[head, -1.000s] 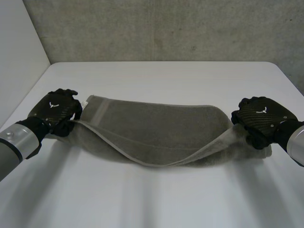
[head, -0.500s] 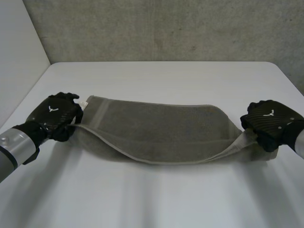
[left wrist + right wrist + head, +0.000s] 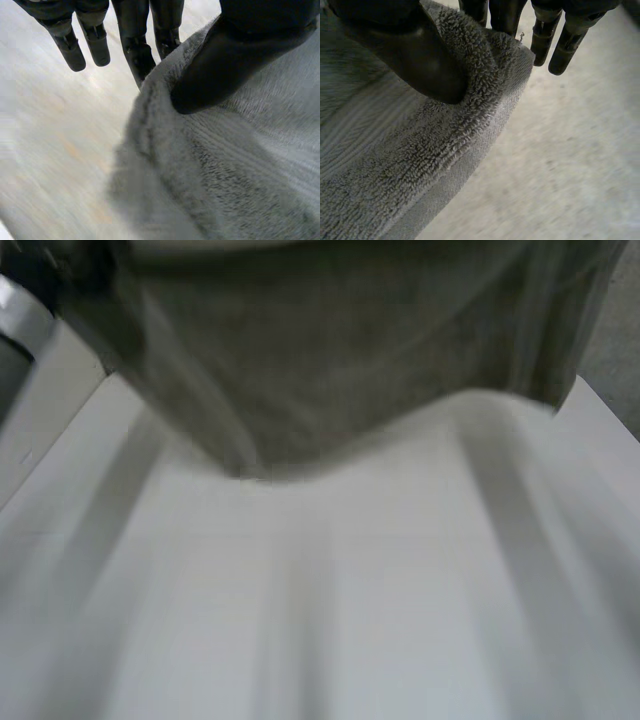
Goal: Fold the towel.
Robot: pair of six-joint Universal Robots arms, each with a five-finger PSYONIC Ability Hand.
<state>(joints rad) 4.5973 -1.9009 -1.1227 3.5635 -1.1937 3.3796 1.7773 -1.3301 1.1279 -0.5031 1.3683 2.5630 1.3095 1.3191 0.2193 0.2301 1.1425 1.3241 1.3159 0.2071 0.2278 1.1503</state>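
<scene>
Grey terry towel (image 3: 330, 360) hangs high over white table (image 3: 350, 620). Left hand (image 3: 235, 55) pinches one end thumb-to-fingers, right hand (image 3: 405, 50) likewise opposite end. Fold apparently not laid yet.

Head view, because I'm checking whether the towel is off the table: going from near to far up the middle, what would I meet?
Bare white table → the sagging lower edge of the towel → the towel's hanging body, which covers whatever lies beyond it.
</scene>
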